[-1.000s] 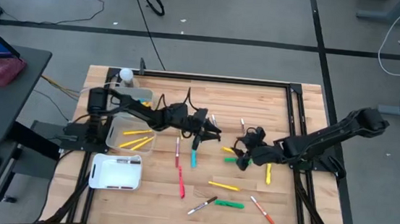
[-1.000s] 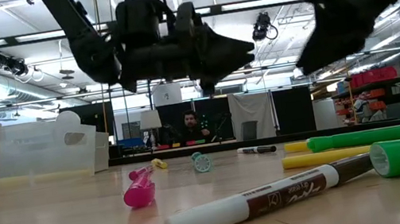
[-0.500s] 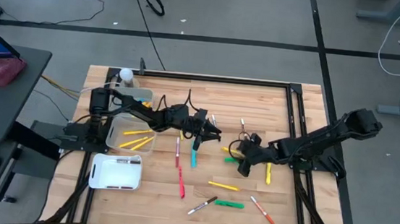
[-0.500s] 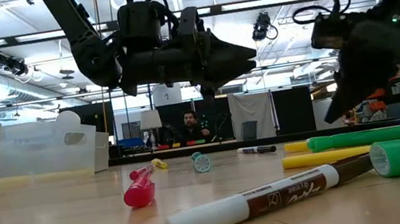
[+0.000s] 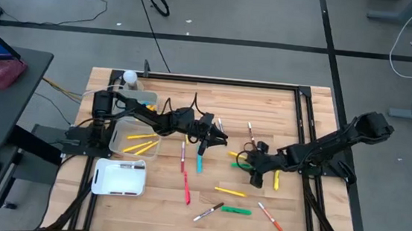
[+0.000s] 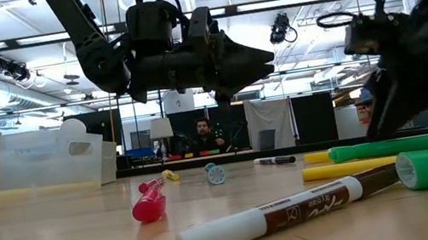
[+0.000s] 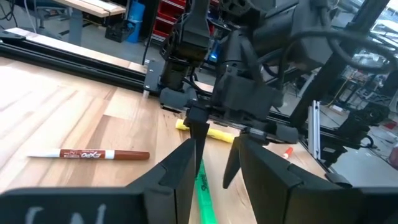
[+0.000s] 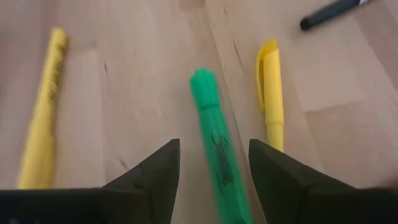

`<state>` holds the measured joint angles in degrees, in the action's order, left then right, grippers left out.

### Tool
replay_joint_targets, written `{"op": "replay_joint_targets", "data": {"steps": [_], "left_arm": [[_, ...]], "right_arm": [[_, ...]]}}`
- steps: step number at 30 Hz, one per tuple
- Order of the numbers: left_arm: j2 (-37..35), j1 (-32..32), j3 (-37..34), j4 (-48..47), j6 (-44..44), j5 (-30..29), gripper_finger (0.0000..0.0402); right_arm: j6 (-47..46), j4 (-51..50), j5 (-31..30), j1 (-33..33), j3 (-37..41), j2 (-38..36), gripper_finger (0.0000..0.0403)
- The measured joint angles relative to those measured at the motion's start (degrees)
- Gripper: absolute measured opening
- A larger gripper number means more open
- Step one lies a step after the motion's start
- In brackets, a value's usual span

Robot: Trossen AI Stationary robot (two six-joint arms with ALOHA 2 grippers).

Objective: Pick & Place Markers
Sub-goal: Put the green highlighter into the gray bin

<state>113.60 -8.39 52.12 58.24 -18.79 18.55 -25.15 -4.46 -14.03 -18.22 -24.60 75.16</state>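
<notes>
Several markers lie flat and scattered on the wooden table [image 5: 267,106]. Among them are red ones [image 5: 186,187], a light blue one [image 5: 200,163], yellow ones [image 5: 229,191] and a white and brown one [image 6: 280,211]. My right gripper [image 8: 213,144] is open and low over the table. Its fingers stand on either side of a green marker [image 8: 211,130] without touching it, and a yellow marker [image 8: 272,93] lies alongside. My left gripper [image 7: 211,158] hovers open above the table middle [image 5: 219,137], pointing at the right arm and holding nothing. More yellow markers lie in the clear bin [image 5: 138,143].
A white tray [image 5: 118,177] sits near the clear bin at the table's left. A white bottle [image 5: 129,77] stands at the far left corner. Black rails frame the table. Another green marker [image 5: 236,210] and a red and white one [image 5: 270,217] lie near the front edge.
My right gripper has come down from well above the table to just over the green marker, drifting slightly toward the near edge. The markers have not moved.
</notes>
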Motion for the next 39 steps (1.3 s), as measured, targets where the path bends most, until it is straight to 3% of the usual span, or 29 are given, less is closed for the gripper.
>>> {"op": "replay_joint_targets", "data": {"steps": [7,18,23,28,33,36,39], "left_arm": [[0.0,-0.02,0.0,-0.02,0.07,0.13,0.0131],[0.0,-0.02,0.0,-0.02,0.07,0.37,0.0131],[-1.27,-1.02,-0.02,-0.63,-1.77,8.02,0.0131],[-6.95,-3.93,0.04,-1.37,-3.3,18.27,0.013],[-16.0,-5.27,0.02,-8.5,1.02,20.2,0.013],[-22.35,-5.57,0.02,-20.82,8.68,17.29,0.013],[-27.91,-5.51,0.02,-34.57,17.45,7.65,0.013]], "right_arm": [[0.62,2.15,1.71,-0.06,3.2,0.02,0.0173],[0.33,5.29,3.32,-0.02,5.72,0.81,0.0078],[-0.54,9.72,4.42,-0.13,5.98,0.86,0.005],[2.21,23.66,5.06,-0.4,5.97,0.83,0.0054],[13.48,41.2,-0.52,-0.16,5.92,0.81,0.0057],[19.48,51.29,-2.49,0.51,5.9,0.81,0.0056],[25.32,59.96,-2.95,0.94,5.89,0.8,0.0056]]}}
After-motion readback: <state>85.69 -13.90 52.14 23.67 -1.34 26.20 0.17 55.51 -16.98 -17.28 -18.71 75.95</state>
